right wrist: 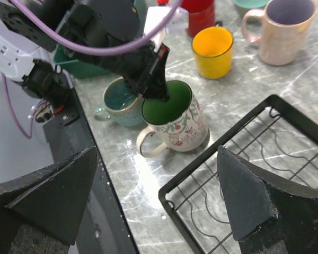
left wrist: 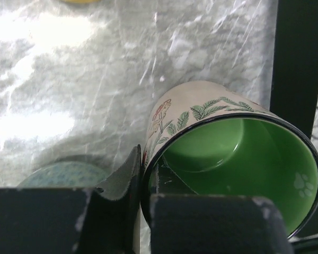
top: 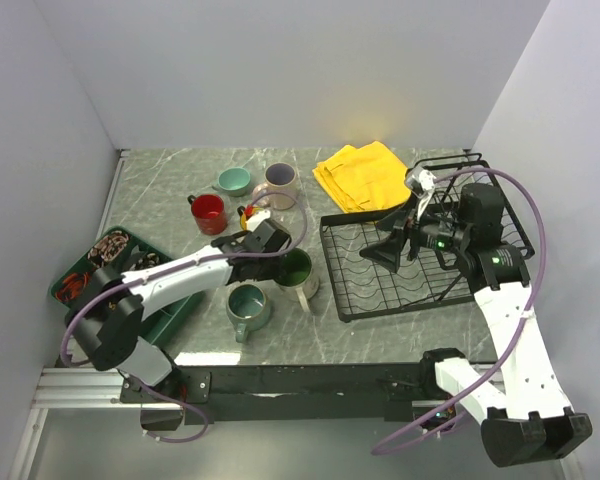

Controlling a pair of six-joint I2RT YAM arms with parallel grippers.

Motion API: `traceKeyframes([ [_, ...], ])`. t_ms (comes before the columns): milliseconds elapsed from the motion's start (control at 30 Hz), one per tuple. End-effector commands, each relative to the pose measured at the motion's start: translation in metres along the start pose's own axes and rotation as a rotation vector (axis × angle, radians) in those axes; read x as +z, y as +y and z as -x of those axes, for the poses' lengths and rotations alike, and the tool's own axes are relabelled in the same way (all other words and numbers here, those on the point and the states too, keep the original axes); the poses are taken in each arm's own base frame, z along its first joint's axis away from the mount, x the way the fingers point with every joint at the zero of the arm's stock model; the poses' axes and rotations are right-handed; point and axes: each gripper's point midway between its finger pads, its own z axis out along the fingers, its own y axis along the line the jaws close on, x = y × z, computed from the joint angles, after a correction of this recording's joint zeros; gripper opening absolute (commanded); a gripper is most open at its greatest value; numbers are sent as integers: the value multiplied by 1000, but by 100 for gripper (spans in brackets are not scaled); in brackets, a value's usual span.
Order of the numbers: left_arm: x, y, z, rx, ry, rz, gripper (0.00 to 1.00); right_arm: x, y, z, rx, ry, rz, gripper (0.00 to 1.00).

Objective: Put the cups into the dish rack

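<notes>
The green-inside cream mug [top: 298, 272] [left wrist: 238, 159] [right wrist: 175, 114] stands upright just left of the black wire dish rack [top: 410, 305] [right wrist: 222, 143]. My left gripper [top: 280, 245] [left wrist: 144, 185] is shut on its rim, one finger inside and one outside. The grey-teal mug [top: 248, 305] [right wrist: 116, 100] stands close beside it. The red mug [top: 209, 212], yellow mug [right wrist: 213, 50], beige-pink mug [top: 279, 183] and small teal cup [top: 233, 181] stand farther back. My right gripper [top: 398, 240] [right wrist: 156, 159] is open and empty above the rack's left part.
A yellow cloth [top: 362, 175] lies behind the rack. A dark green compartmented tray [top: 175, 305] with small items sits at the left near the wall. The rack's raised basket section [top: 450, 170] is at the far right. White walls close in three sides.
</notes>
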Motion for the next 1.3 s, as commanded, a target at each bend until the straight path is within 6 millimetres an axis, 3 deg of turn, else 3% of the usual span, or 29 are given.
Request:
traceKeyframes([
  [0, -39, -33, 39, -110, -127, -212, 1, 2, 11, 7, -32, 10, 54, 100],
  [133, -84, -46, 66, -151, -226, -364, 1, 12, 17, -4, -31, 87, 75, 100],
  [267, -155, -65, 104, -223, -376, -616, 1, 22, 38, -1, -32, 147, 178, 100],
  [333, -175, -71, 118, -282, -434, -698, 1, 27, 42, -1, 12, 179, 228, 100],
  [367, -199, -76, 134, -317, -503, -778, 1, 28, 47, 2, 30, 178, 266, 100],
  [433, -213, -74, 148, -383, -569, -815, 1, 32, 49, 13, 74, 177, 297, 100],
  [467, -234, -77, 162, -416, -636, -882, 1, 33, 50, 19, 84, 168, 305, 100],
  [600, -268, -74, 188, -512, -794, -1028, 1, 45, 46, 42, 269, 118, 273, 100],
  [733, -288, -81, 204, -512, -881, -1121, 1, 53, 53, 68, 410, 68, 335, 100],
  [800, -295, -88, 210, -502, -898, -1157, 1, 57, 52, 70, 520, 79, 345, 100],
  [833, -307, -90, 213, -507, -926, -1204, 1, 60, 51, 77, 507, 53, 357, 100],
  [933, -319, -99, 219, -500, -945, -1264, 1, 62, 52, 85, 550, 10, 386, 100],
  [1133, -339, -106, 230, -512, -974, -1333, 1, 67, 48, 85, 589, 5, 395, 100],
  [1267, -353, -104, 233, -512, -997, -1350, 1, 61, 57, 93, 646, -7, 446, 100],
])
